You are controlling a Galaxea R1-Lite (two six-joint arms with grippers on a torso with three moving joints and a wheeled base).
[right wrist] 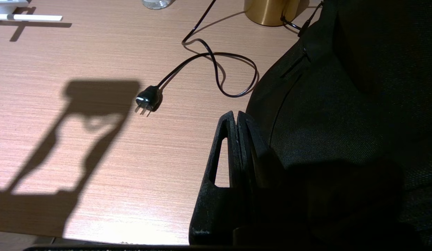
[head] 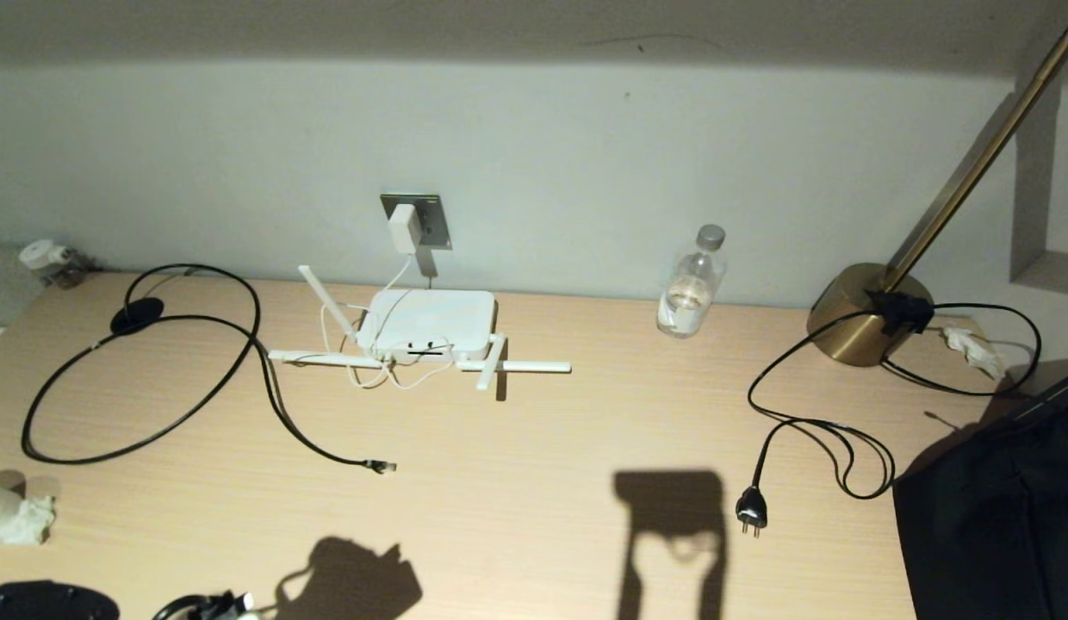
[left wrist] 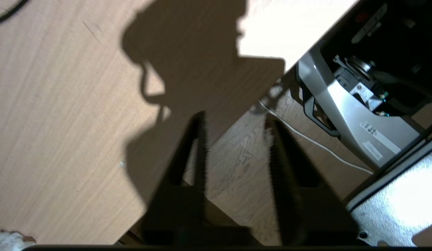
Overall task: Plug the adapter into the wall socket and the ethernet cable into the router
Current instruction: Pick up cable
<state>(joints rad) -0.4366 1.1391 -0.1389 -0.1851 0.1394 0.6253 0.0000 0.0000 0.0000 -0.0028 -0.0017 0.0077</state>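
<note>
With the adapter (head: 404, 228) seated in the socket (head: 417, 221), the cable's (head: 146, 370) connector (head: 381, 466) lies free on the desk's left half, pointing right, short of the router (head: 426, 324), nearer the empty, part-open left gripper (left wrist: 237, 139) at the near edge than the shut right gripper (right wrist: 236, 120).

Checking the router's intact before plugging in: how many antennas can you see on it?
4: on the router, one tilts up at the left, one lies flat left, one short front-right, one flat right. Others may be hidden.
</note>
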